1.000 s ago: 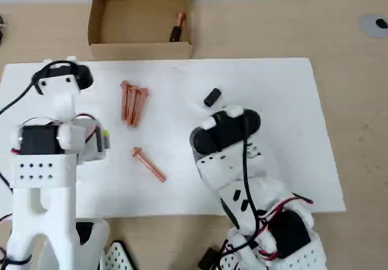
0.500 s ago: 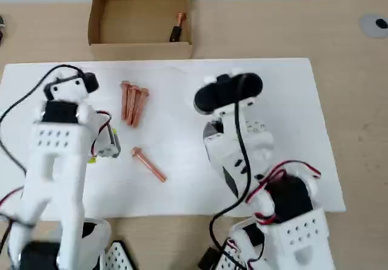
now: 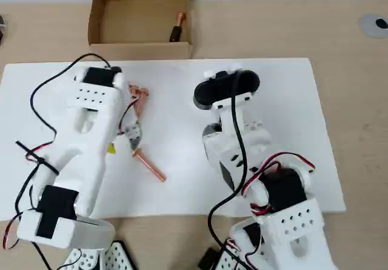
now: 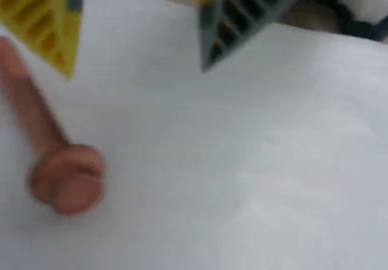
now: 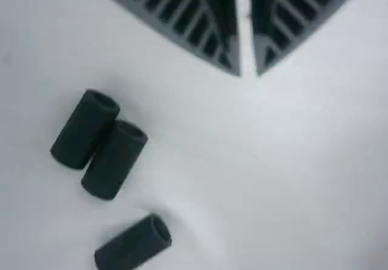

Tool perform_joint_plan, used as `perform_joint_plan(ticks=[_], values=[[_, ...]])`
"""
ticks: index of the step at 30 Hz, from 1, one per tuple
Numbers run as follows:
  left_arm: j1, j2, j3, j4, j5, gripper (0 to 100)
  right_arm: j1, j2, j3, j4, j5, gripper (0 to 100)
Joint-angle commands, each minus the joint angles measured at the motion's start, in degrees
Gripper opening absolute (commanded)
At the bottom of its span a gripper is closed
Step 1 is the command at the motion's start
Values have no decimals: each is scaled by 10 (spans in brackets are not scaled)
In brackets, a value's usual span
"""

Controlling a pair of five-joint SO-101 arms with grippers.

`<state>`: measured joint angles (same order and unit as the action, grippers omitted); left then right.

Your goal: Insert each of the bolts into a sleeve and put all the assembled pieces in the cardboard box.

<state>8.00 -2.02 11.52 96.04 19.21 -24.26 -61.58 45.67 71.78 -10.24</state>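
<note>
Swinging forward, left tool (image 4: 134, 67) over bolt (image 4: 60, 182)

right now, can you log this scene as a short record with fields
cardboard box: holds one assembled piece
lone bolt: lying on the white sheet
bolt cluster: partly hidden by the left arm
sleeves: three on the sheet, two touching, one apart
left end effector: open, empty, beside the lone bolt
right end effector: shut, empty, near the sleeves
</note>
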Motion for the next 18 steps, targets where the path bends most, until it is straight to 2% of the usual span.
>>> perform_joint_plan(ticks=[1, 6, 11, 18], values=[[27, -1, -40, 2, 54, 150, 6, 0, 4, 2, -3, 10], [17, 0, -33, -17, 104, 150, 5, 0, 4, 2, -3, 10], [-12, 0, -3, -80, 176, 152, 5, 0, 4, 2, -2, 10], [27, 15, 25, -104, 246, 154, 5, 0, 4, 2, -4, 11]])
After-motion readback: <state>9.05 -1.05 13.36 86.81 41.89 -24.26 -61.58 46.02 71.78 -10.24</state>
